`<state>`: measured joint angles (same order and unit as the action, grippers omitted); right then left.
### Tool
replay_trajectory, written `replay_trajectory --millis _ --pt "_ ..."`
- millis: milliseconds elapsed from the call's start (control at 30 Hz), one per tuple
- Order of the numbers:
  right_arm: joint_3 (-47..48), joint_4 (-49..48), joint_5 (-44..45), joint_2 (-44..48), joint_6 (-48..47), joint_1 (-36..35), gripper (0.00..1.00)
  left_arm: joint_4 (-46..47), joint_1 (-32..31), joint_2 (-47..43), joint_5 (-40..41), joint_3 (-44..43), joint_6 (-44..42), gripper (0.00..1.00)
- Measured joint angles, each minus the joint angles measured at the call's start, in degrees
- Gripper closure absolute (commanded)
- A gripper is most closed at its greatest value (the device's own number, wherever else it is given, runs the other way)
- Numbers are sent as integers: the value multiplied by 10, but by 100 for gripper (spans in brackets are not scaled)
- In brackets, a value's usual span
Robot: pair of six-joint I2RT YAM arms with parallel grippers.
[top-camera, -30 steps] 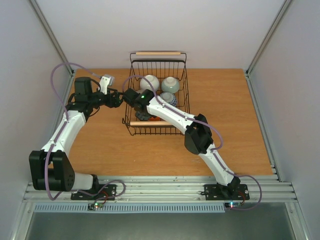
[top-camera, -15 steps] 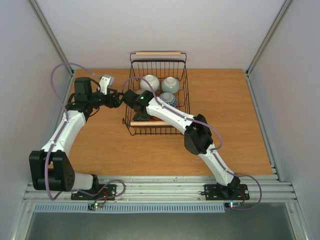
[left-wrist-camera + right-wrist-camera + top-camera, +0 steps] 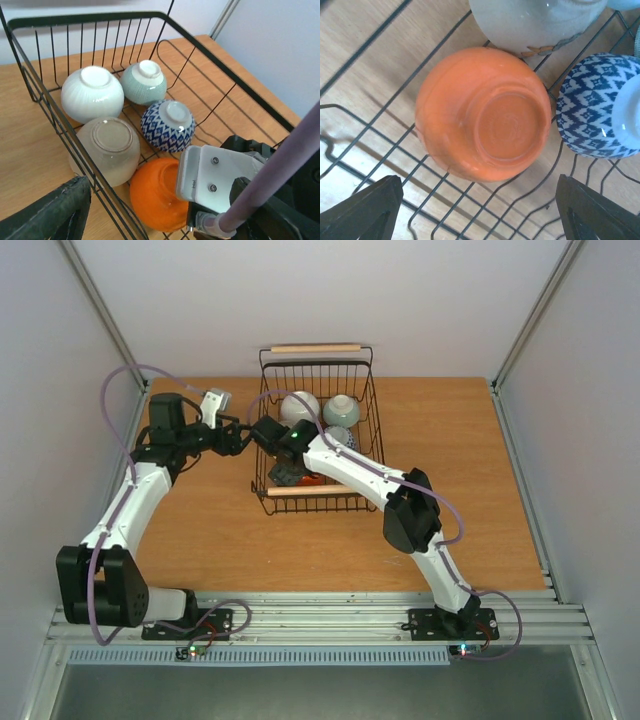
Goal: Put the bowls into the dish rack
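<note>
Above the orange bowl (image 3: 485, 112), the right gripper (image 3: 480, 205) hangs with its fingers spread wide and nothing between them. That bowl sits upside down on the floor of the dish rack (image 3: 315, 347), just beside a cream bowl (image 3: 535, 20) and a blue-and-white bowl (image 3: 592, 107). At the rack's left wall is the left gripper (image 3: 235, 440); it is partly open.

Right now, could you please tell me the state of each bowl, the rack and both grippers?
white bowl: upside down
pale green bowl: upside down
blue-and-white bowl: upside down
beige bowl: upside down
orange bowl: upside down, ungripped
dish rack: upright, holds five bowls
left gripper: open, empty
right gripper: open, over orange bowl
</note>
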<state>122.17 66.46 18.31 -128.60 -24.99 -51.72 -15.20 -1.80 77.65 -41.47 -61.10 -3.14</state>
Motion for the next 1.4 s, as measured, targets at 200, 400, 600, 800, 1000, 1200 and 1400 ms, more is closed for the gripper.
replay_trajectory --millis 200,400,600,800,1000,1200,1400 --pt "18 4 6 14 -2 3 13 9 -1 -31 0 -4 -1 24" --pt "70 26 24 12 -13 15 13 42 -2 -39 -2 -19 0 24" --pt "60 4 41 28 -8 36 13 24 -2 -38 2 -20 -5 24" --pt "-99 -77 19 195 20 122 11 0 4 -33 24 -17 -6 23" --pt "-232 -167 -3 377 57 253 4 -4 6 -32 44 -17 -5 23" --pt "-309 -202 -18 426 85 329 2 -6 13 -22 74 -17 -3 20" --pt "-383 -208 -23 417 99 356 2 -9 62 -2 94 -17 5 11"
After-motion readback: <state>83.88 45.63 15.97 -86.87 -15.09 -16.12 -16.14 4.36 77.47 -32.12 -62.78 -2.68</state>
